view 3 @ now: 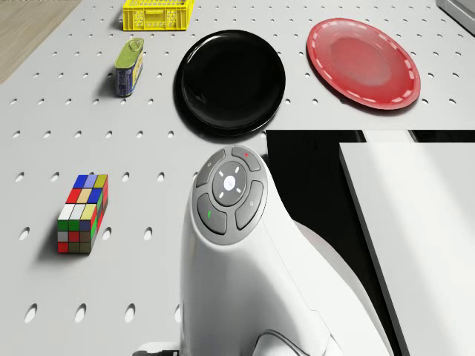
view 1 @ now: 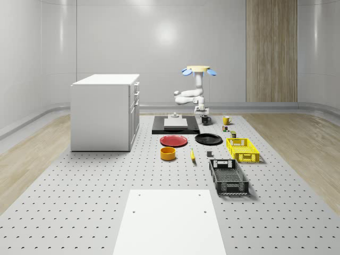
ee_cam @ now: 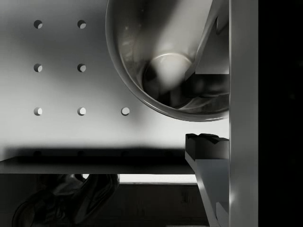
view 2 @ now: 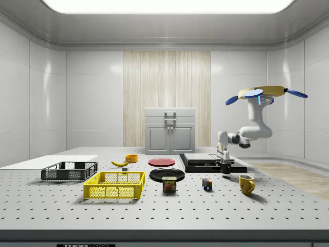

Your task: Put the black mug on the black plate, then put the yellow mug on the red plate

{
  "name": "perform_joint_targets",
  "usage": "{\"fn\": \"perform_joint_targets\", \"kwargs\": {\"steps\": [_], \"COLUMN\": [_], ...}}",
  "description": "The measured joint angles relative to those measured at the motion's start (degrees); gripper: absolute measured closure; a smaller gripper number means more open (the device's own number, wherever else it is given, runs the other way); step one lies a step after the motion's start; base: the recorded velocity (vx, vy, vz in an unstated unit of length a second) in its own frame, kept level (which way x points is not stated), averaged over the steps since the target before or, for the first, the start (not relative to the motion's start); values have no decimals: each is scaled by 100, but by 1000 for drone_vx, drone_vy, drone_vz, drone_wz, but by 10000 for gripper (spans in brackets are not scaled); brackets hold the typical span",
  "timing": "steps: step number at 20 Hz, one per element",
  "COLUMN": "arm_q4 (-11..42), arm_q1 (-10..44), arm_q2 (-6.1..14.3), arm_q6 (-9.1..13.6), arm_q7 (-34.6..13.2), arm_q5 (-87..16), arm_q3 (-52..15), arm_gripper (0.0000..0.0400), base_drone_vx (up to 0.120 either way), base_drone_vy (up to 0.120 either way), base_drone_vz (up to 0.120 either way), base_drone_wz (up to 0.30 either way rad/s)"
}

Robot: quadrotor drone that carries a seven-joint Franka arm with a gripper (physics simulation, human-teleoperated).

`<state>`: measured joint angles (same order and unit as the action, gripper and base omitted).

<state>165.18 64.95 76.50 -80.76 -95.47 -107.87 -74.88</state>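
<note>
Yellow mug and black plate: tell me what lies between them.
In the side view, the Rubik's cube and Spam can sit between the yellow mug and black plate.

Whole-scene view, around one plate (view 1: 208,139): second plate (view 1: 173,141) left, crate (view 1: 243,150) right, mug (view 1: 205,120) behind.

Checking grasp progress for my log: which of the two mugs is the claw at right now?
The black mug, beside the black platform. The claw is right over it, with the drone hovering above. The yellow mug stands apart, untouched.
</note>
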Motion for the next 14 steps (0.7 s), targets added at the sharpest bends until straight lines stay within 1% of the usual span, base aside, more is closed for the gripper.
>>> {"fn": "perform_joint_targets", "kwargs": {"steps": [3, 11, 12, 14], "arm_q4": [16, 24, 24, 23], "arm_q1": [29, 82, 86, 96], "arm_q2": [29, 155, 173, 208], "arm_q6": [13, -66, -80, -111], "arm_q7": [-34, -87, -92, -100], "arm_q5": [156, 352, 366, 389], "arm_q3": [-153, -324, -333, -349], "arm_gripper": [290, 290, 290, 290], "base_drone_vx": [0, 120, 120, 120], "base_drone_vy": [0, 0, 0, 0], "base_drone_vz": [120, 120, 80, 0], "base_drone_wz": [0, 0, 0, 0]}}
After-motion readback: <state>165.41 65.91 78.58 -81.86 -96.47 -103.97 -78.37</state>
